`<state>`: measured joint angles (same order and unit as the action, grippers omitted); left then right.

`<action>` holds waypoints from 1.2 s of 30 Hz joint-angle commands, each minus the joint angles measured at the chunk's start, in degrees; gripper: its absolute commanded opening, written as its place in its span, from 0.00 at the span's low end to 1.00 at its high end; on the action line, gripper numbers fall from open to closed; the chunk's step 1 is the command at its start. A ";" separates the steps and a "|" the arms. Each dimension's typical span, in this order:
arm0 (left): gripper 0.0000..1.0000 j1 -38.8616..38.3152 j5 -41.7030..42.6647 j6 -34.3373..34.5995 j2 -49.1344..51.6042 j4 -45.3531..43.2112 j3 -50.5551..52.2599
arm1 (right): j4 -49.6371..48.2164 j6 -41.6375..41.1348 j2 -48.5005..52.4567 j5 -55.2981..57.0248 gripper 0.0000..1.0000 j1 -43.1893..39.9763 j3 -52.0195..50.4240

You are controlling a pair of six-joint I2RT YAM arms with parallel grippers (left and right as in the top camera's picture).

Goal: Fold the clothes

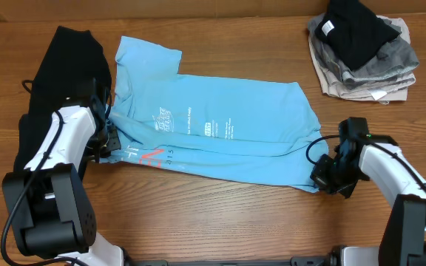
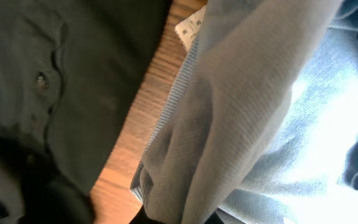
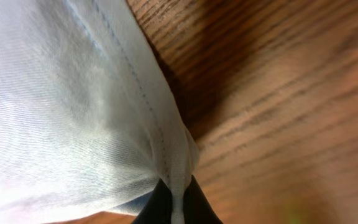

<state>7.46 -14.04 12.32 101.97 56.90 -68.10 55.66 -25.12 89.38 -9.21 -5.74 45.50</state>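
Overhead: bright, sharp. Left wrist: blurred; T-shirt point(image 2: 328, 124) glare at 3 o'clock. Right wrist: table point(image 3: 291, 124) shadow at 12 o'clock.

Your left arm point(image 1: 59, 139) stood extended from its base at the near left corner, the white link angled away from you and inward. The left gripper point(image 1: 108, 142) sat low at the end of that link, jaws closed on the left edge of the T-shirt point(image 1: 228, 140).

Your right arm point(image 1: 387, 164) reached from the near right corner, its white link running inward to the wrist. The right gripper point(image 3: 178, 200) pointed down, its dark fingertips point(image 3: 156, 204) pressed together with a hemmed corner of the T-shirt pinched between them.
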 commanded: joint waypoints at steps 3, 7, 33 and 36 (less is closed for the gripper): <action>0.05 -0.31 -3.65 -3.56 -0.83 4.42 -1.95 | 3.63 4.02 0.15 0.81 0.04 -3.13 3.98; 0.06 -0.33 -5.25 -3.54 -0.83 6.05 -1.95 | 7.76 7.13 0.15 0.85 0.04 -6.58 6.84; 1.00 -0.37 5.88 -8.15 -0.83 16.41 -13.57 | 14.99 8.85 -0.02 -4.02 0.55 -7.65 22.82; 1.00 -0.37 8.81 -8.09 -0.83 20.09 -19.74 | 15.23 8.63 -0.02 -4.48 0.66 -6.21 26.29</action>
<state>7.46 -9.96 5.72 101.97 74.91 -81.06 70.57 -16.21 89.49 -12.03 -13.50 67.79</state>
